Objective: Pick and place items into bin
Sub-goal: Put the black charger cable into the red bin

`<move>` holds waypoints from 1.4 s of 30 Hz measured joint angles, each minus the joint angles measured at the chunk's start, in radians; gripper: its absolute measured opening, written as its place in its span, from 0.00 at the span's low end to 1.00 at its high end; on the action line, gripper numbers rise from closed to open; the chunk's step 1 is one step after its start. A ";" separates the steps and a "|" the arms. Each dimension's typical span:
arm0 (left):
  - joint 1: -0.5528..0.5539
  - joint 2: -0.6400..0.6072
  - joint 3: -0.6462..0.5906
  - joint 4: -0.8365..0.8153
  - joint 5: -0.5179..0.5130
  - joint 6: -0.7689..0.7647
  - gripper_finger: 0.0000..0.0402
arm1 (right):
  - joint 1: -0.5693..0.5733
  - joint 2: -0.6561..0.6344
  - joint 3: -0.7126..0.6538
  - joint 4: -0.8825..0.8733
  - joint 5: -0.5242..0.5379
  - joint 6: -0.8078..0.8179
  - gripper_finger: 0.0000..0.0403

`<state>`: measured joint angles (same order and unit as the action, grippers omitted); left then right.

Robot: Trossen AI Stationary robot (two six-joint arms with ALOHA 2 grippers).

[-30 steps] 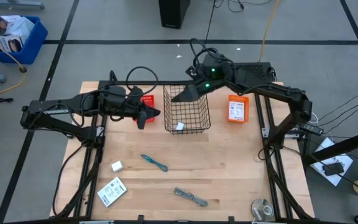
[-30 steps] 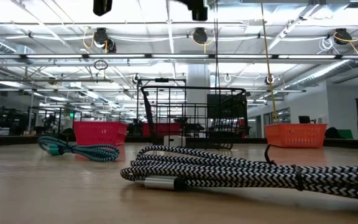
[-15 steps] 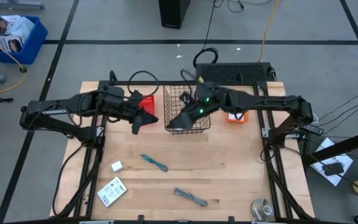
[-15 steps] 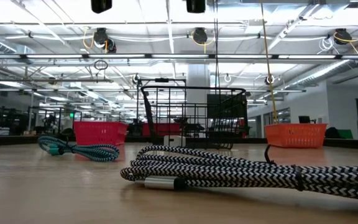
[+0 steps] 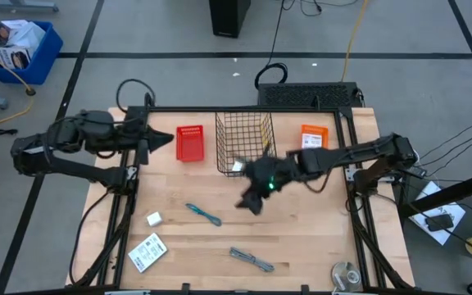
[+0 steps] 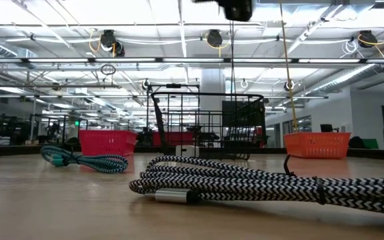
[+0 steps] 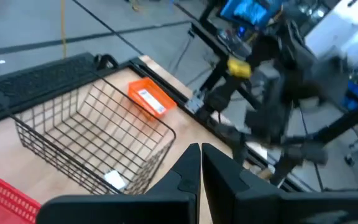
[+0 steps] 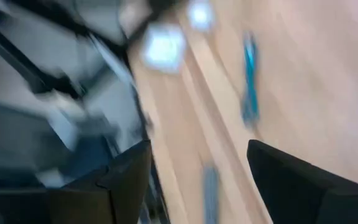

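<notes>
The black wire basket (image 5: 246,143) stands at the table's far middle, with one tiny white block (image 5: 238,166) on its floor. On the bare wood lie the other white block (image 5: 154,219), a teal-blue braided cord (image 5: 204,214), a white printed packet (image 5: 147,252) and a grey braided cord (image 5: 252,260). My right gripper (image 5: 248,203) hovers just near of the basket, open and empty; its wrist view shows the teal cord (image 8: 250,74) ahead. My left gripper (image 5: 164,139) is shut and empty, left of the red bin (image 5: 190,142).
An orange bin stands right of the basket. A round silver roll (image 5: 345,274) sits at the near right corner. In the low view the grey cord (image 6: 245,183) fills the foreground, with the teal cord (image 6: 85,160) behind it to the left.
My right gripper has come away from above the basket and swung toward the near edge, lower, out over the middle of the table. My left arm has drawn back from beside the basket toward the table's left edge. The items lie where they were.
</notes>
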<state>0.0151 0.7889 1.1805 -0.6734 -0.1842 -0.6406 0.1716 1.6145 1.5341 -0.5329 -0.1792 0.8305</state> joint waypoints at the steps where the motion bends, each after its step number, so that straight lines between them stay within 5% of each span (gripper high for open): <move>1: 0.000 -0.008 0.000 -0.004 -0.005 -0.005 0.05 | 0.024 0.001 0.000 -0.055 0.000 0.008 0.63; 17: 0.000 0.023 0.000 -0.085 -0.035 0.018 0.05 | 0.352 0.163 0.000 -0.140 -0.036 0.265 0.55; 23: 0.000 0.030 0.000 -0.086 -0.035 0.011 0.05 | 0.389 0.259 0.000 -0.131 -0.115 0.206 0.52; 42: 0.000 0.036 0.000 -0.087 -0.025 -0.017 0.05 | 0.399 0.467 0.002 -0.026 -0.026 0.118 0.49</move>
<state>0.0151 0.8246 1.1809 -0.7601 -0.2092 -0.6574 0.5705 2.0815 1.5360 -0.5587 -0.2051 0.9486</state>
